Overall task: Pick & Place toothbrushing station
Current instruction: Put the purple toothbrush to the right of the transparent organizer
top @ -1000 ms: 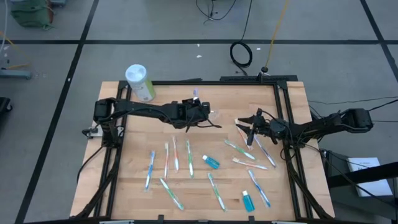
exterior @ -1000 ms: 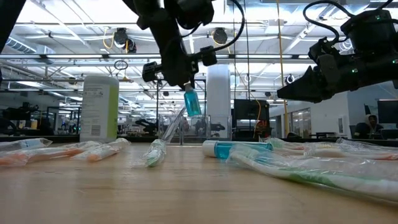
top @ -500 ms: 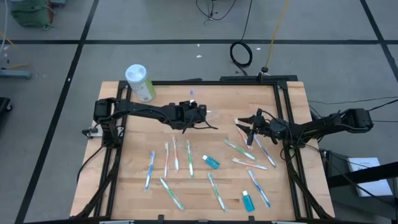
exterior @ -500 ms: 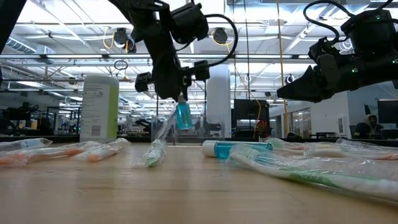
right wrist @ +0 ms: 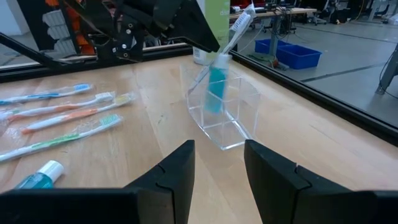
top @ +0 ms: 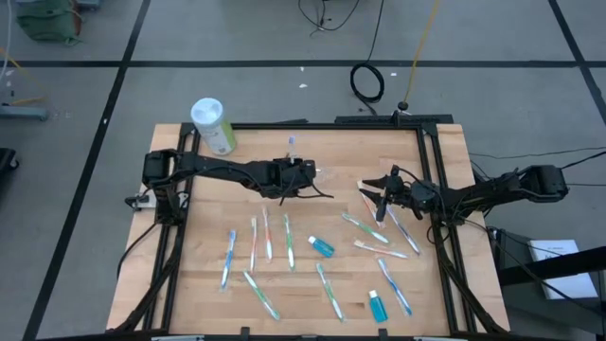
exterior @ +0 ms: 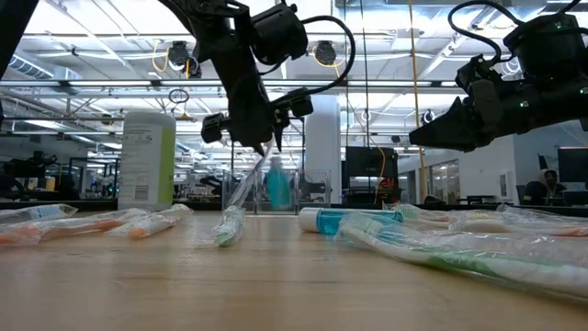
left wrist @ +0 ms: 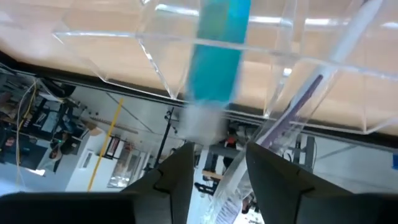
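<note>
The clear plastic holder (right wrist: pixel 231 111) stands on the wooden table at its far middle; it also shows in the left wrist view (left wrist: pixel 112 59). A blue tube (exterior: pixel 277 184) stands upright in it beside a slanting toothbrush (right wrist: pixel 227 38). My left gripper (exterior: pixel 261 140) hangs open just above the holder, and the tube (left wrist: pixel 219 56) lies beyond its fingertips. My right gripper (top: pixel 377 195) hovers open and empty above the wrapped toothbrushes at the table's right.
A pale-green cylinder with a white lid (top: pixel 213 125) stands at the far left corner. Several wrapped toothbrushes (top: pixel 268 237) and two blue tubes (top: pixel 322 246) (top: pixel 378 305) lie across the near half of the table. A black frame (top: pixel 437 170) runs along the table's edges.
My left gripper has carried the blue tube down to the holder. The tube, hanging tilted from the fingers before, now stands upright inside the holder, below and apart from the fingertips.
</note>
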